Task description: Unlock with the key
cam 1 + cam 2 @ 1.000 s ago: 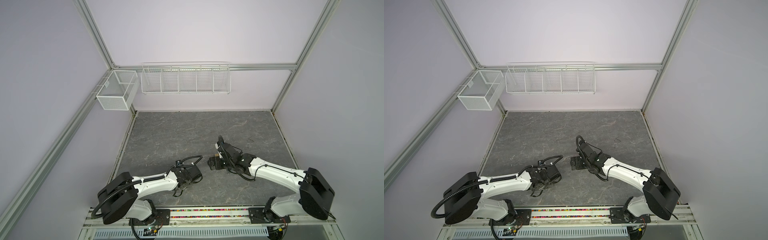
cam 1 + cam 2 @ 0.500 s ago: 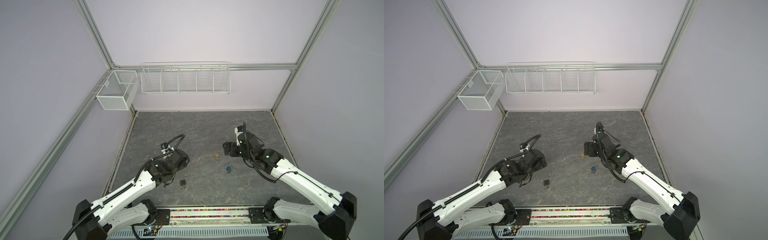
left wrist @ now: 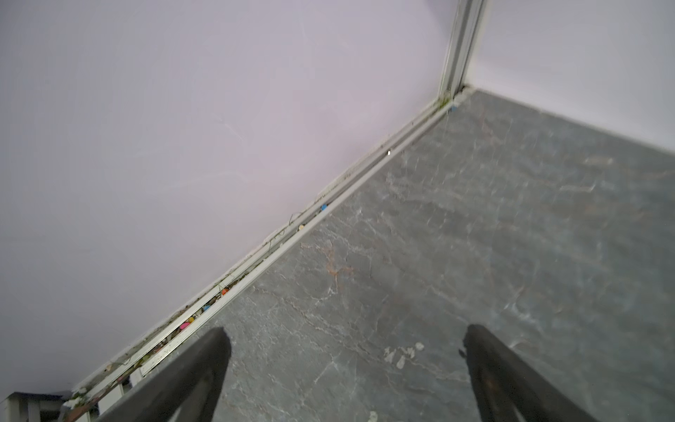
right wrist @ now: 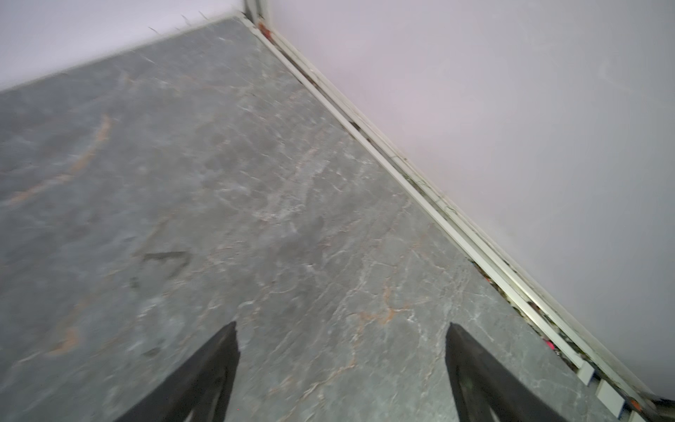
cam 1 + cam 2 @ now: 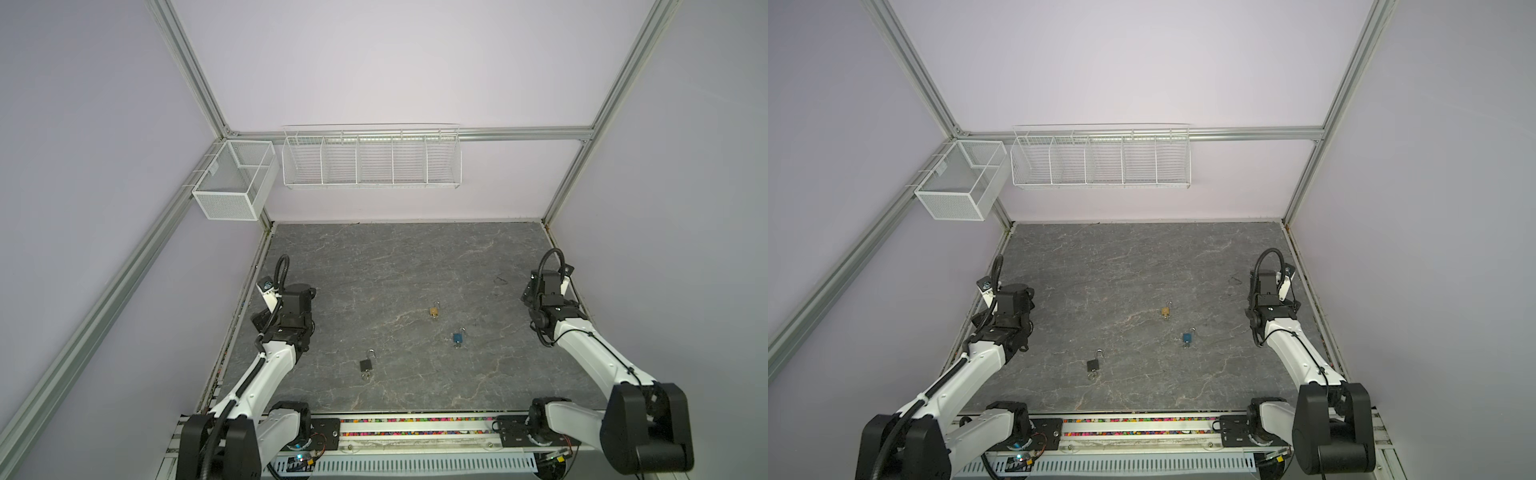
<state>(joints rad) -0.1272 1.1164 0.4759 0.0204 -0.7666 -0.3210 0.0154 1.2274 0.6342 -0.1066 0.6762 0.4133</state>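
Three small padlocks lie on the grey table in both top views: a black padlock (image 5: 365, 365) (image 5: 1092, 365) front centre, a gold padlock (image 5: 434, 310) (image 5: 1165, 310) and a blue padlock (image 5: 457, 337) (image 5: 1187, 337) further right. A small metal piece that looks like a key (image 5: 365, 376) sticks out of the black one's base; it is too small to be sure. My left gripper (image 3: 345, 336) hangs open and empty over bare table near the left wall. My right gripper (image 4: 341, 329) is open and empty near the right wall. Neither wrist view shows a padlock.
The left arm (image 5: 274, 361) stands along the table's left edge, the right arm (image 5: 582, 340) along the right edge. A white mesh box (image 5: 232, 183) and a wire rack (image 5: 370, 158) hang on the walls above the table. A gutter with coloured bits (image 3: 204, 307) runs beside the left wall.
Both arms have swung out from the middle to the table's sides. The left gripper has opened wide. The three padlocks now lie uncovered on the table.
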